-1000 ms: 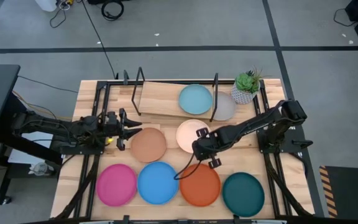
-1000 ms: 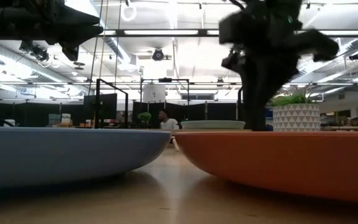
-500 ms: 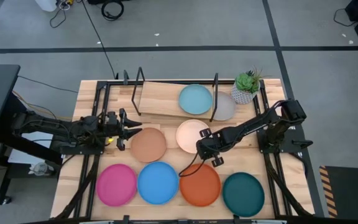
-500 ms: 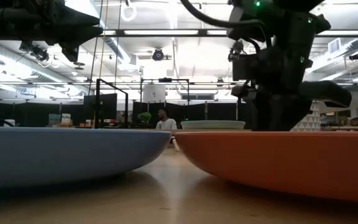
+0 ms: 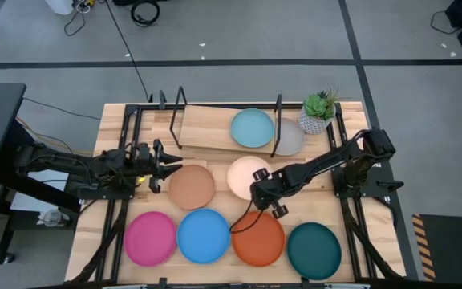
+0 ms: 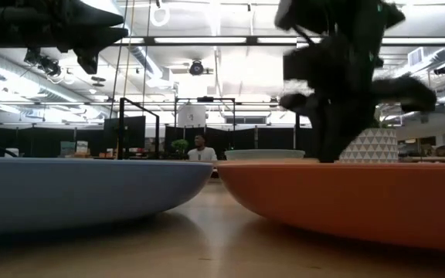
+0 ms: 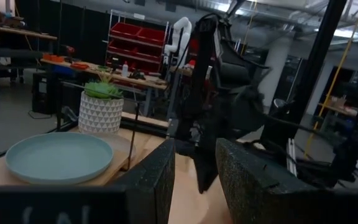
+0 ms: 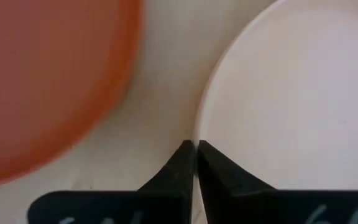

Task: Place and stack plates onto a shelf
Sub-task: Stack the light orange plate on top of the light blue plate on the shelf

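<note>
While a grey floor with dark tape lines surrounds the slatted wooden bench (image 5: 215, 205), a dim workshop with a person (image 6: 198, 147) lies beyond. Eight plates (image 5: 204, 234): one on the shelf (image 5: 203, 128), seven on the bench, beside one potted plant (image 5: 318, 112). Right end effector (image 8: 195, 163) is pinched on the cream-pink plate (image 5: 244, 175) rim; left end effector (image 5: 156, 157) is spread beside the tan plate (image 5: 191, 185).

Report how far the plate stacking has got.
Done: the light blue plate sits on the shelf. In hand: the right end effector is shut on the cream-pink plate's rim. Left: grey, tan, magenta, blue, orange and teal plates lie on the table.
</note>
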